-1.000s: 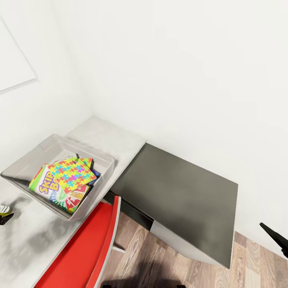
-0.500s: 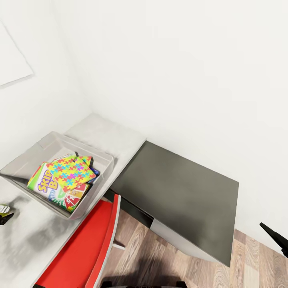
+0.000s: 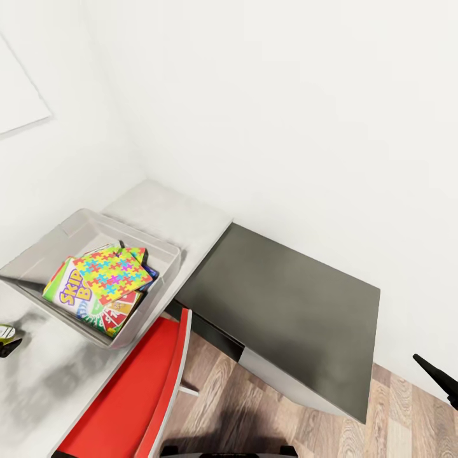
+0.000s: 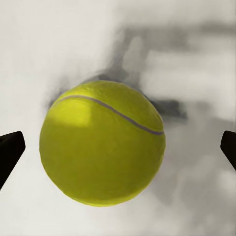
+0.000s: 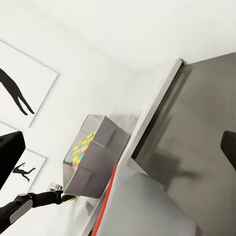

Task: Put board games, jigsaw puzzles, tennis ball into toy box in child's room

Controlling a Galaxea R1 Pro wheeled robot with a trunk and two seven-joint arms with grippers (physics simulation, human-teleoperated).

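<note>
The tennis ball [image 4: 102, 142] lies on the pale grey table [image 4: 196, 59], between the two dark fingertips [image 4: 10, 152] of my left gripper [image 4: 118, 150], which is open and not touching it. In the head view that gripper [image 3: 6, 340] sits at the far left edge, just in front of the grey toy box [image 3: 95, 219]. Inside the box a bright jigsaw puzzle box [image 3: 113, 273] lies on top of the SKIP-BO board game [image 3: 73, 289]. My right gripper [image 5: 118, 152] hangs open and holds nothing, low at the right [image 3: 439, 378] over the floor.
A red chair [image 3: 146, 381] is pushed against the table's front edge. Right of the table [image 3: 165, 210] stands a lower dark cabinet [image 3: 286, 299] with white sides. White walls close off the corner behind. Wood-plank floor [image 3: 407, 420] shows at lower right.
The head view shifted slightly, so the box and table sit a little higher and further left. Neither arm nor any toy has visibly moved.
</note>
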